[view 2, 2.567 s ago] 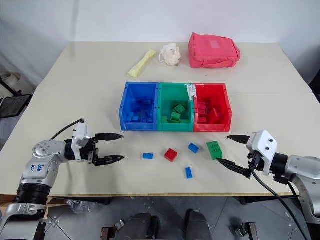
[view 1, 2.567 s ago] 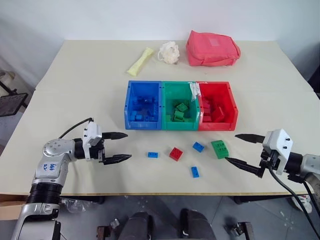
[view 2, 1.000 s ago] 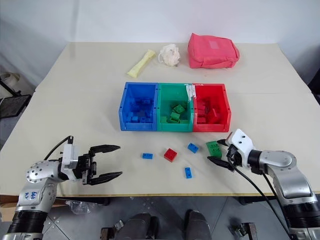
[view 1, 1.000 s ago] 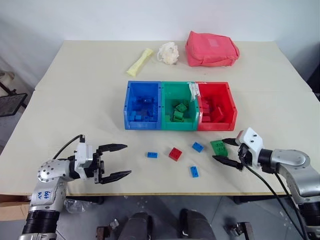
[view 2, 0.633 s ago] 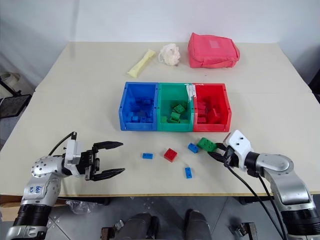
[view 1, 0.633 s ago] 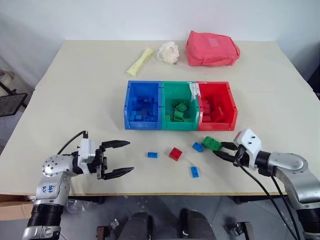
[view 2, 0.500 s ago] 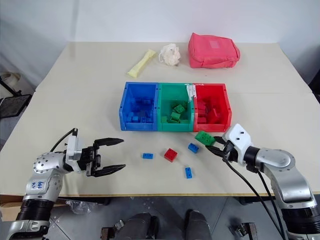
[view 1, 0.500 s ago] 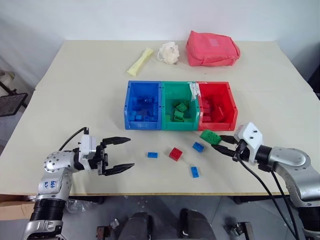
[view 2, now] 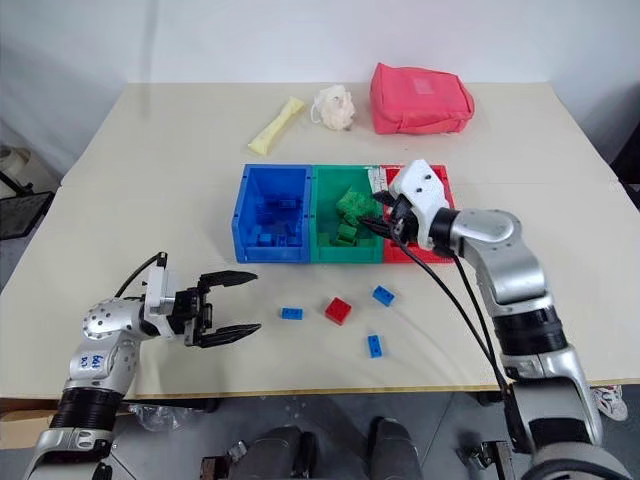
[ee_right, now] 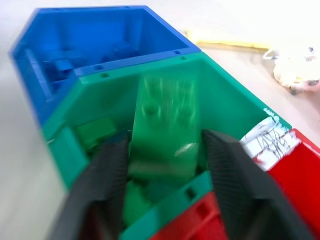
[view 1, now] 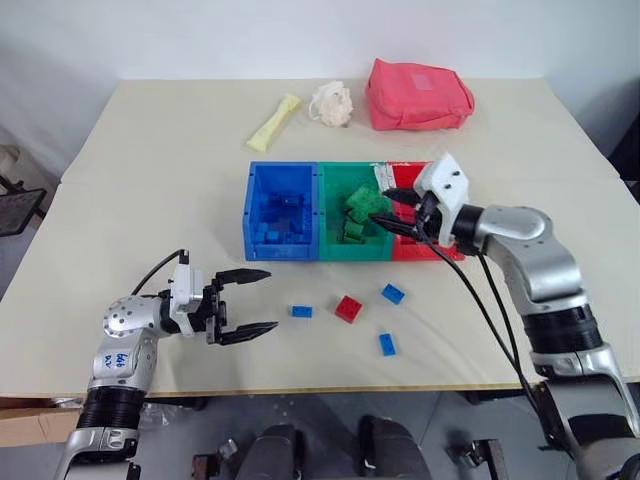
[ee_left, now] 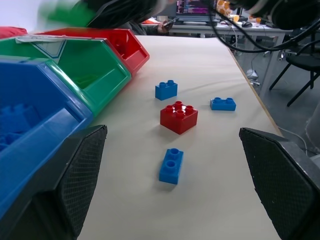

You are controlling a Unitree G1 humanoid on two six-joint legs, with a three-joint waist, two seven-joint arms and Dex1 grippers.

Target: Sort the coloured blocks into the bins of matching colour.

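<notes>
R fingers [view 1: 392, 208] over the green bin [view 1: 330, 215], big green block [view 1: 362, 202] at tips, grip unclear. L fingers [view 1: 250, 301] spread wide near table's front edge.

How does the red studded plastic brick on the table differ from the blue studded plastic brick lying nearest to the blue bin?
The red studded plastic brick is red and squarish with four studs; the blue studded plastic brick is blue, narrower and has two studs. The red one looks larger and taller than the blue one. The red one lies in front of the green bin, the blue one in front of the blue bin. Both rest studs up on the table, unsorted.
</notes>
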